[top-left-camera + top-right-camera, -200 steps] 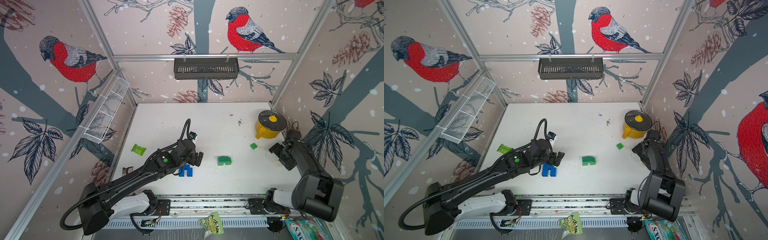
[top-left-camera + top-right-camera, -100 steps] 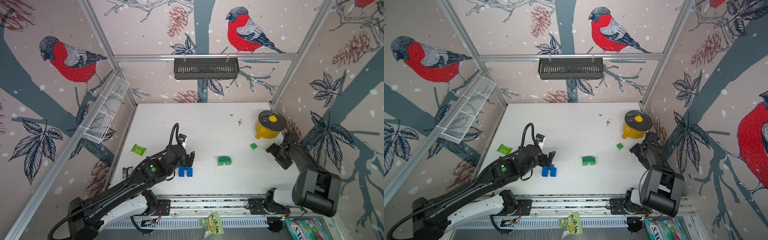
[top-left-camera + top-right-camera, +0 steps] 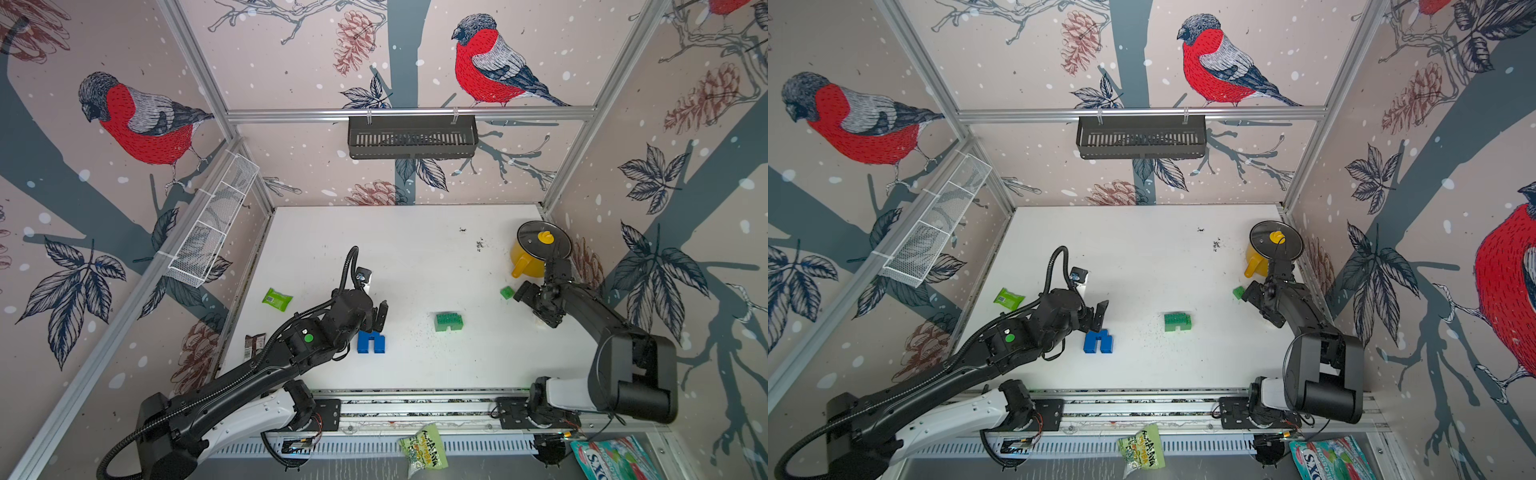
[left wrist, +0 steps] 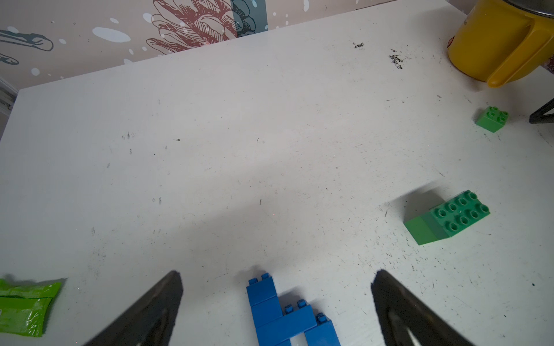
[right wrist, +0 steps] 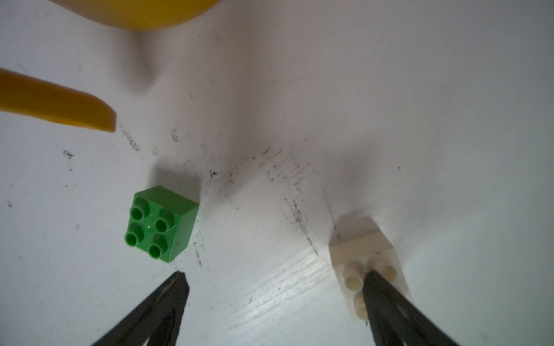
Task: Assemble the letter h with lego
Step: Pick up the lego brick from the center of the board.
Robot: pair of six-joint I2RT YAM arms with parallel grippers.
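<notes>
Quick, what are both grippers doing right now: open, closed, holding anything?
Left gripper: open, holding nothing, by the blue lego.
Right gripper: open, holding nothing, one finger over the white brick.

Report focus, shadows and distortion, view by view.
Both top views: wide-angle, the aluminium frame splays outward, light even. Left wrist view: sharp, green brick stack throws a soft shadow. Right wrist view: yellow pot handle blurred, green square brick crisp.

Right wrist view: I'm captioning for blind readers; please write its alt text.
The right gripper hangs open over a scuffed white table, with a small green four-stud brick just beyond one fingertip and a white brick partly hidden behind the other. A yellow pot handle juts in at the edge.
</notes>
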